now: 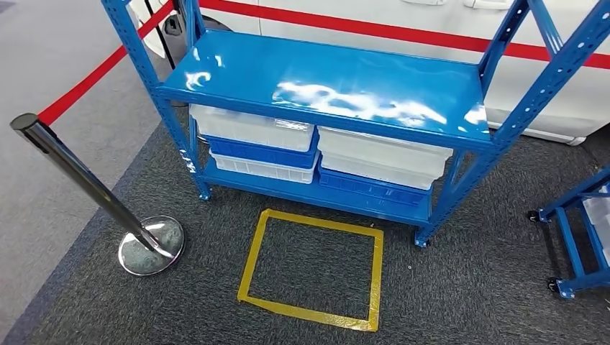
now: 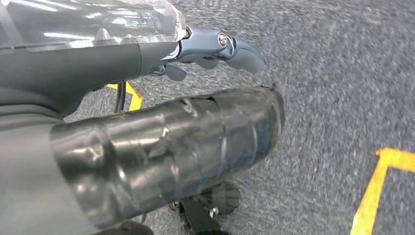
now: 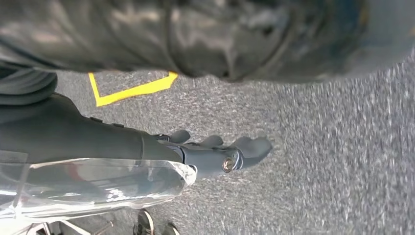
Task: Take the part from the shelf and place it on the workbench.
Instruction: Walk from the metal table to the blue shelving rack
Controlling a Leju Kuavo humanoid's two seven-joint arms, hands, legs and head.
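Across the upper frame stands my blue shelf point(image 1: 331, 86), white and blue bins point(image 1: 316, 154) beneath, yellow floor square point(image 1: 313, 266) below centre, chrome post point(image 1: 93, 190) left. Both hands' fingers point(image 2: 230, 49) point(image 3: 230, 152) hang loosely apart, holding nothing.

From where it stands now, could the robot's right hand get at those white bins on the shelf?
Probably not yet. The right hand hangs low over the carpet, holding nothing, and the white bins sit tucked under the shelf's top board, beyond the yellow tape square. It likely must step closer first.

Glossy blue shelf point(image 1: 338, 86) holding white and blue bins point(image 1: 255, 129) — yellow tape square point(image 1: 313, 266) on speckled grey carpet point(image 1: 467, 287).
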